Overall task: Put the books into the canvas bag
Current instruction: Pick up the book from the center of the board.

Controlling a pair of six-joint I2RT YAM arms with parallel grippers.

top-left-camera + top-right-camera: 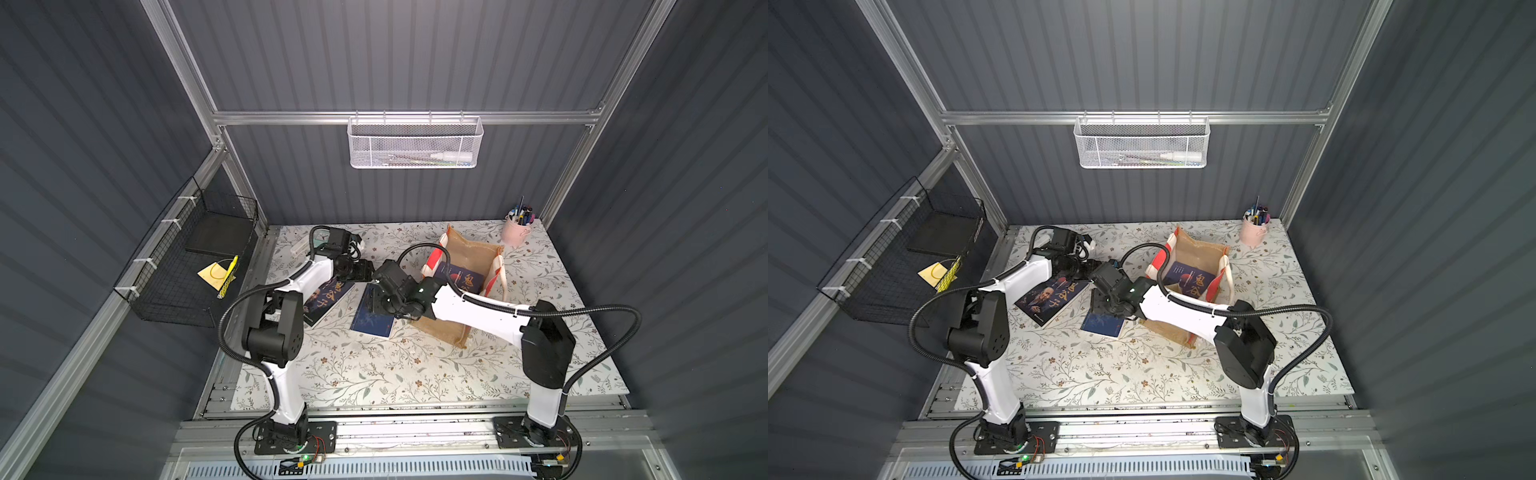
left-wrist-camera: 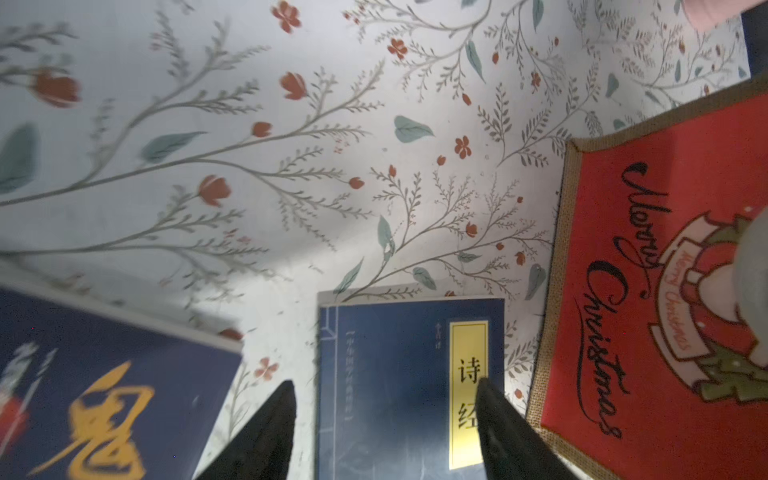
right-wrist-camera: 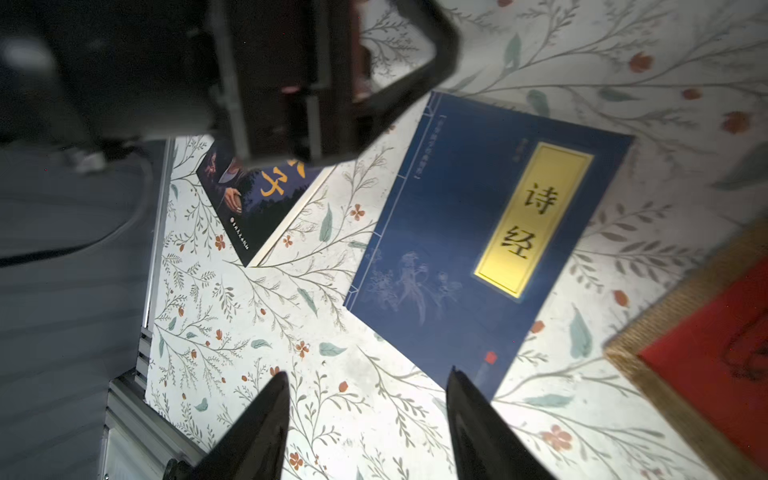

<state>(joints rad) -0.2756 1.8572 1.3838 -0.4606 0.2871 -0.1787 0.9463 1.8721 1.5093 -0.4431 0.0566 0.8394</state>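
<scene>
Right wrist view is showing right gripper (image 3: 369, 374) hanging spread and empty at a corner of the navy book (image 3: 478, 232), lying flat beside the canvas bag (image 1: 469, 245); left gripper (image 2: 383, 382) also gaping, empty, over it; worrying about arms clashing, or jaws skidding on thin cover.

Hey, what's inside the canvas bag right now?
One dark blue book with orange lettering lies inside the canvas bag. Anything beneath it is covered, and the right arm hides the bag's near side.
</scene>
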